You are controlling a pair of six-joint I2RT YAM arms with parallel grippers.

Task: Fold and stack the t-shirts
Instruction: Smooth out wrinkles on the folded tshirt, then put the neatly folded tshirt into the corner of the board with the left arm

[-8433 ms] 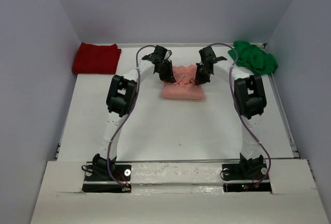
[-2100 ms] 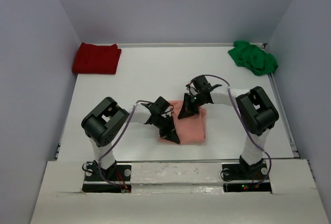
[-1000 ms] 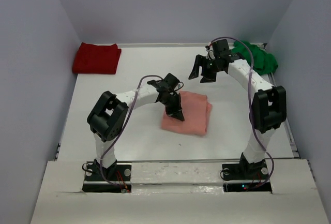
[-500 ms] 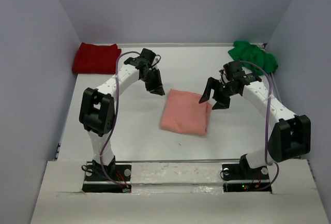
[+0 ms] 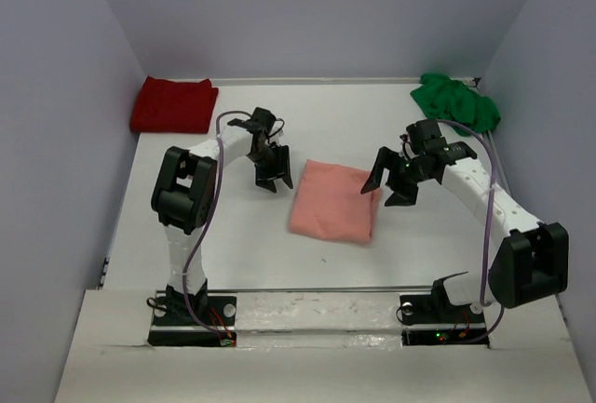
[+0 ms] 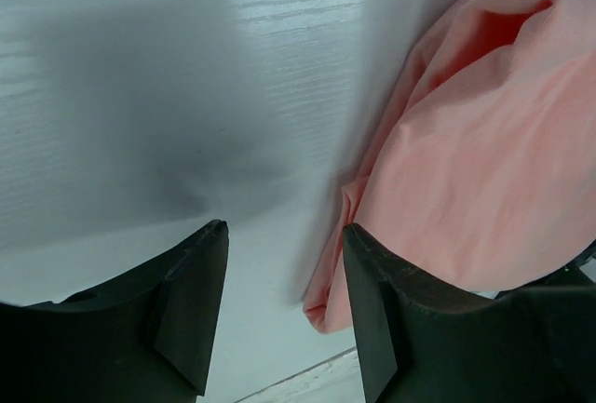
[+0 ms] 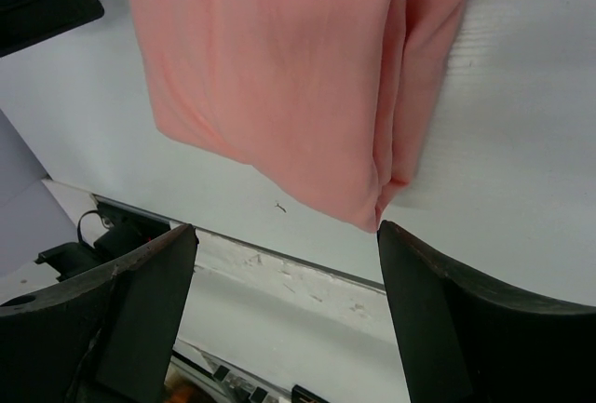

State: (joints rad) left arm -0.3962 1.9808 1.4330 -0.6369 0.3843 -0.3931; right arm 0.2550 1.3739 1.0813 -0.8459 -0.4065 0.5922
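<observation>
Salmon-pink t-shirt [image 5: 332,201], one, lies folded on the worktop [image 5: 233,245] between the left tool [image 5: 275,182] and right tool [image 5: 386,191], both released and empty; one dark red t-shirt [image 5: 173,104] beyond the left, one green t-shirt [image 5: 455,102] beyond the right

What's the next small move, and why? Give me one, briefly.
Probably bring both grippers in on the salmon-pink shirt, at its side edges, to grasp it. It lies folded mid-table, the left gripper and right gripper flank it with fingers open and empty, and the folded dark red shirt lies in the far left corner, a likely stack base.
</observation>
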